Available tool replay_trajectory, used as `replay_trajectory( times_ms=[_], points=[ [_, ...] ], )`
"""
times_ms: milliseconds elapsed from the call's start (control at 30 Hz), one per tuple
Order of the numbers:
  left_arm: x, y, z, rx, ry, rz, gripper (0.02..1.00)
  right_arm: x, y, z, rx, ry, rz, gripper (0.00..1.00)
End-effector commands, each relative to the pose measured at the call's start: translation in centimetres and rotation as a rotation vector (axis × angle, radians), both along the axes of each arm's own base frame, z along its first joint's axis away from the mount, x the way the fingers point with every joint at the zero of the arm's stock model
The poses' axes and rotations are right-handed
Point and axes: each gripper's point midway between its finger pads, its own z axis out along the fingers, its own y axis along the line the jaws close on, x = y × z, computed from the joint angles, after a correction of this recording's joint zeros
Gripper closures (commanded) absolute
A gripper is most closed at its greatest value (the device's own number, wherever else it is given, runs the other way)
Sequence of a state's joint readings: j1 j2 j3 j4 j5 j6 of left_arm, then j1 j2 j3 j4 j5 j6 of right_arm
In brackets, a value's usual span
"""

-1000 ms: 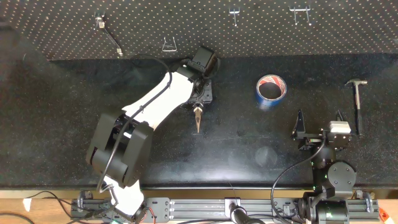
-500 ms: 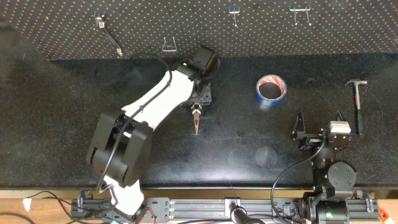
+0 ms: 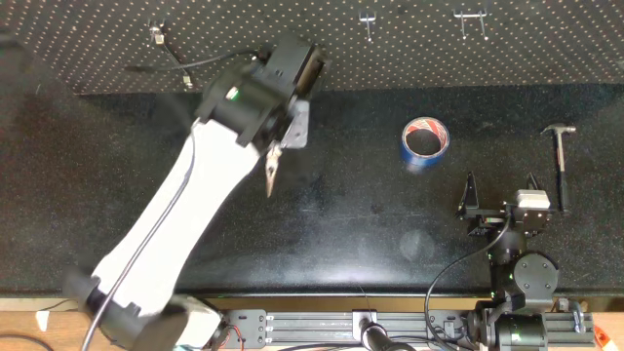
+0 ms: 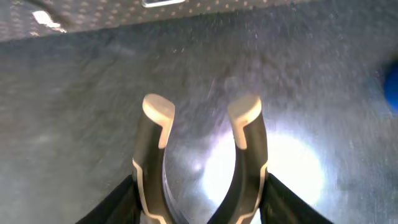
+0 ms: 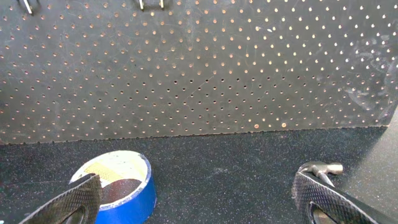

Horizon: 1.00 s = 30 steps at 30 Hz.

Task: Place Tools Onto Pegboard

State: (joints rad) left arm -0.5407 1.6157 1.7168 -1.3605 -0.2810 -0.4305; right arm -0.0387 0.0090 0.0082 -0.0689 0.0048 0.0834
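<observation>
Left fingers: my left gripper [image 3: 291, 132] is clamped on the pliers [image 4: 247, 134], one finger outside each handle, at the upper left-centre of the top view.
Pliers: held off the black mat [image 3: 351, 224], with the pointed nose aimed at the frame's bottom, just below the pegboard's lower edge.
Pegboard [image 3: 409, 54]: a dotted band across the top of the frame; its lower edge meets the mat in a straight line.
Triangular hook [image 3: 263, 70]: low on the board, close to its bottom edge, just up and left of my left gripper.
Upper hooks [image 3: 367, 19]: two near the frame's top edge, centre and right, well apart from the pliers.
Right fingers: my right gripper [image 3: 499, 200] stands wide apart, gripping nothing, at lower right.
Tape roll [image 3: 425, 142]: right of centre on the mat, near the board's edge.
Hammer [image 3: 560, 161]: far right, close to the mat's right edge, handle running down the frame.
Open room: a wide stretch of mat lies between pliers and tape roll, and across the lower centre.
</observation>
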Motion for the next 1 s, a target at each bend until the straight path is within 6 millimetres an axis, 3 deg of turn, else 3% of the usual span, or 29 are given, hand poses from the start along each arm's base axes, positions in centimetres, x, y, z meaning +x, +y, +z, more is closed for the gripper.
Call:
replay_trajectory(
  times_ms=[33, 167, 200, 267, 400, 533, 733, 833, 933, 1000],
  points=[
    [-5.1, 2.9, 3.0, 0.026, -0.031, 0.013, 0.991, 0.0, 0.0, -0.2, -0.013, 0.005, 0.001, 0.001],
    [-10.5, 6.0, 4.2, -0.016, -0.079, 0.009, 0.989, 0.0, 0.0, -0.2, -0.013, 0.005, 0.001, 0.001],
    [-13.3, 7.9, 3.6, -0.04, -0.081, 0.065, 0.989, 0.0, 0.0, -0.2, -0.013, 0.005, 0.001, 0.001],
    [-13.6, 9.3, 3.1, -0.083, -0.2, 0.161, 0.989, 0.0, 0.0, -0.2, -0.013, 0.005, 0.001, 0.001],
    [-8.7, 11.6, 4.9, -0.046, -0.634, 0.293, 0.991, 0.0, 0.0, -0.2, -0.013, 0.005, 0.001, 0.001],
    [-2.1, 8.4, 4.5, 0.125, -0.869, 0.082, 0.989, 0.0, 0.0, -0.2, -0.013, 0.005, 0.001, 0.001],
    [5.0, 7.5, 4.1, 0.168, -1.02, 0.129, 0.991, 0.0, 0.0, -0.2, -0.013, 0.005, 0.001, 0.001],
    [8.8, 6.3, 4.1, 0.204, -1.107, 0.037, 0.989, 0.0, 0.0, -0.2, -0.013, 0.005, 0.001, 0.001],
    [10.9, 4.1, 4.6, 0.11, -1.219, -0.044, 0.989, 0.0, 0.0, -0.2, -0.013, 0.005, 0.001, 0.001],
    [11.2, 3.5, 4.7, 0.08, -1.24, -0.061, 0.989, 0.0, 0.0, -0.2, -0.013, 0.005, 0.001, 0.001]
  ],
)
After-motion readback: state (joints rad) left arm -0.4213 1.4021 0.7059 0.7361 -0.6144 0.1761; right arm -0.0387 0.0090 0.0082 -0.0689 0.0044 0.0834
